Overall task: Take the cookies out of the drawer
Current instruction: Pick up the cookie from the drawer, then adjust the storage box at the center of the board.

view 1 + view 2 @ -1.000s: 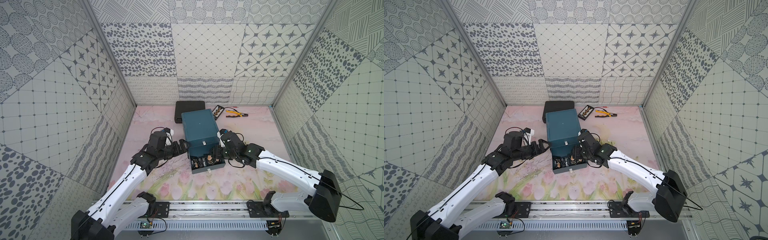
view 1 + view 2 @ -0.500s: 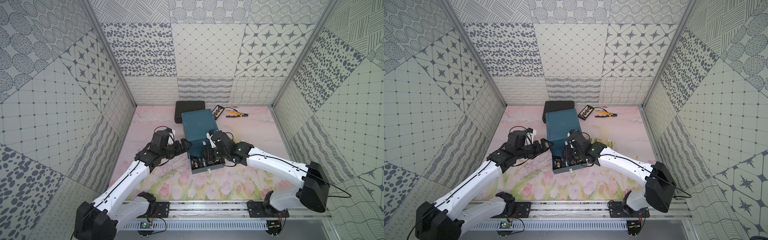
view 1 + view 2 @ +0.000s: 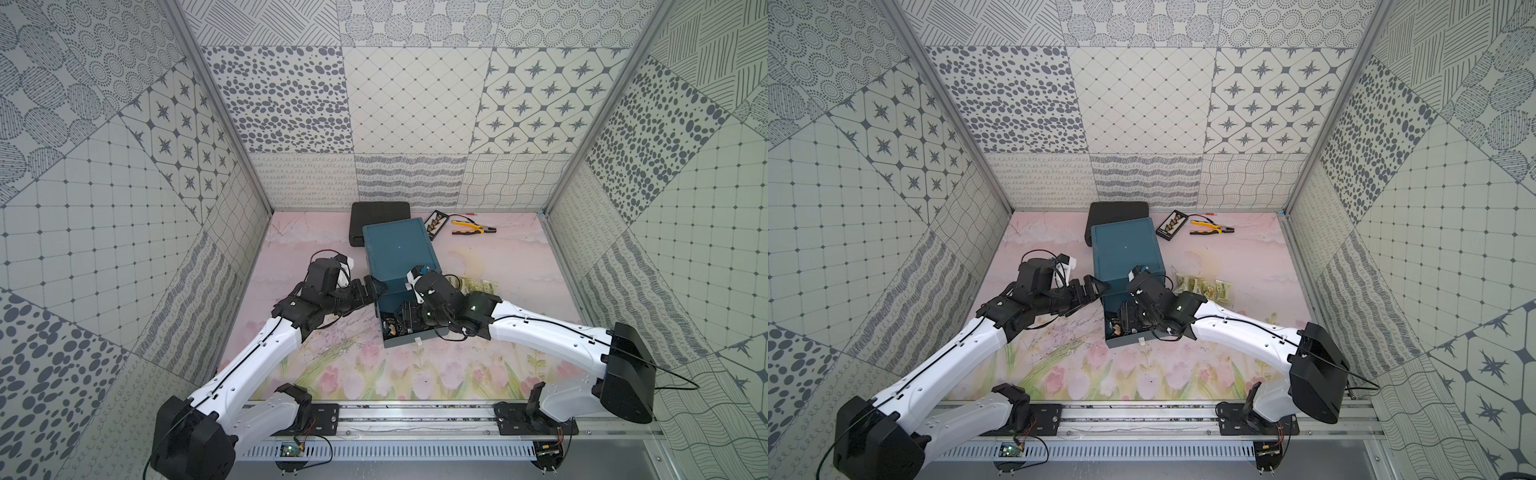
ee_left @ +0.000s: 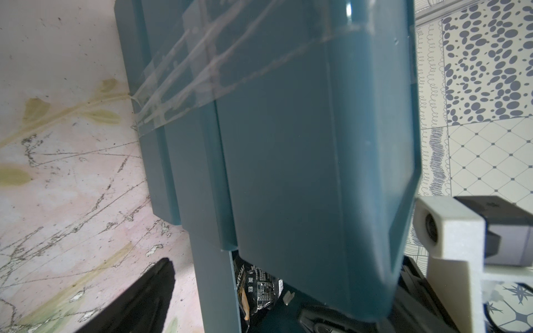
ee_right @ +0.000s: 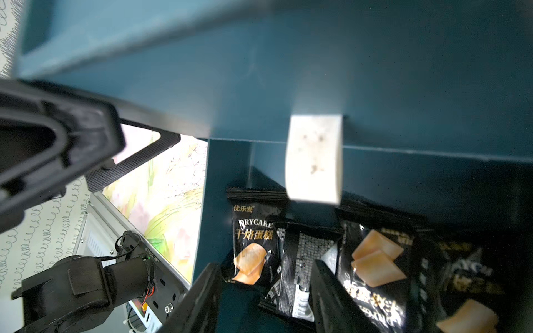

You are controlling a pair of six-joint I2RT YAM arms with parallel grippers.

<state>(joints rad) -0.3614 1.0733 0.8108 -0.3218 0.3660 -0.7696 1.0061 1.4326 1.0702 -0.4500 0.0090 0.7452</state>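
— Where that boxy teal plastic cabinet stands, what's open?
— Its drawer, pulled out. Left gripper is at the cabinet's side; its jaws are wide open. Right gripper is above the drawer, jaws parted over the cookies: flat, glossy black packets. Crinkly gold packets lie outside, beside the cabinet.
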